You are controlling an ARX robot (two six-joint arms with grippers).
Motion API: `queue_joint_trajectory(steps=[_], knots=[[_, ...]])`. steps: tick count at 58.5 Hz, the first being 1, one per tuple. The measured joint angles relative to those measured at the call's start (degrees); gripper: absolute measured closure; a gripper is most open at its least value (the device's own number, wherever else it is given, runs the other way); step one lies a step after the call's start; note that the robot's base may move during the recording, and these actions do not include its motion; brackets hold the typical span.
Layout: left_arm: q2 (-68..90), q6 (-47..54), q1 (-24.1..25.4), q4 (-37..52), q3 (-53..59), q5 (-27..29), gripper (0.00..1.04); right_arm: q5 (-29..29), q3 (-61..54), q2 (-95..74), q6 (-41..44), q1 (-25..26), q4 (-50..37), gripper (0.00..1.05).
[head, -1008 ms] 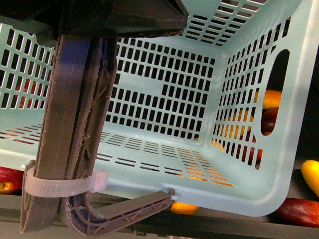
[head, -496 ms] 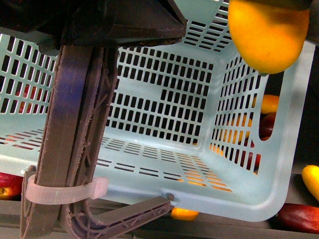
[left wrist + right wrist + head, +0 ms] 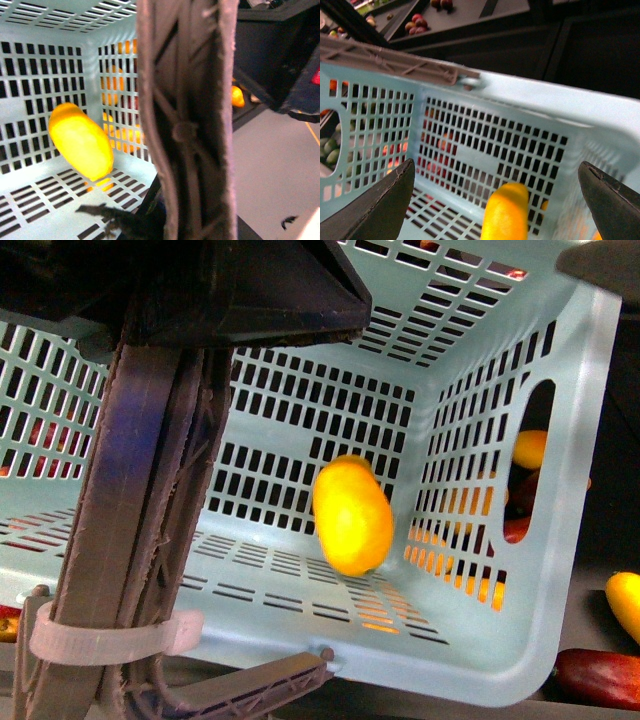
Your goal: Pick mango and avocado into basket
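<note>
Turquoise basket (image 3: 580,440) walls, mango (image 3: 352,515) inside, below wide-spread right gripper (image 3: 496,167), apart

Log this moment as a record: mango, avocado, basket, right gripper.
mango: inside the basket, touching no fingers, blurred
avocado: not in the basket
basket: tilted in the front view, holds only the mango
right gripper: open, empty, over the basket with the mango below it

One mango (image 3: 352,515) in the basket, just the one! One turquoise basket (image 3: 575,540), and one white zip tie (image 3: 110,638). Out past the right wall I see yellow fruits (image 3: 625,605) and dark red fruits (image 3: 600,678).
</note>
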State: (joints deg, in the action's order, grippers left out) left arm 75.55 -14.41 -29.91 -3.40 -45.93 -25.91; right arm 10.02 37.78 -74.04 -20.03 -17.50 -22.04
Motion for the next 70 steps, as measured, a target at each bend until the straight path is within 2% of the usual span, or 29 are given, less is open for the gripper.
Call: queue_joint_trajectory(steps=[5,11,17,20,24,27,70], knots=[[0.00,0.09,0.00,0.00,-0.02,0.02,1.01,-1.16,-0.07,4.04,1.84,1.99,-0.09,0.09],[0.00,0.13,0.00,0.00,-0.02,-0.02,1.01,-2.45,-2.58,13.57,4.33,7.65,1.40,0.09],[0.00,0.09,0.00,0.00,-0.02,-0.13,1.01,-8.20,-10.23,23.56,7.69,14.12,4.63,0.09],[0.00,0.11,0.00,0.00,-0.02,-0.22,1.01,-10.88,-14.88,28.28,9.25,15.34,6.34,0.09],[0.00,0.09,0.00,0.00,-0.02,-0.26,1.01,-14.93,-21.94,36.81,12.28,14.86,10.05,0.09],[0.00,0.07,0.00,0.00,-0.02,-0.26,1.01,-15.39,-24.59,40.46,13.49,14.56,10.82,0.09],[0.15,0.20,-0.42,0.00,-0.02,-1.07,1.01,-15.85,-24.59,41.22,14.93,14.49,10.80,0.09]])
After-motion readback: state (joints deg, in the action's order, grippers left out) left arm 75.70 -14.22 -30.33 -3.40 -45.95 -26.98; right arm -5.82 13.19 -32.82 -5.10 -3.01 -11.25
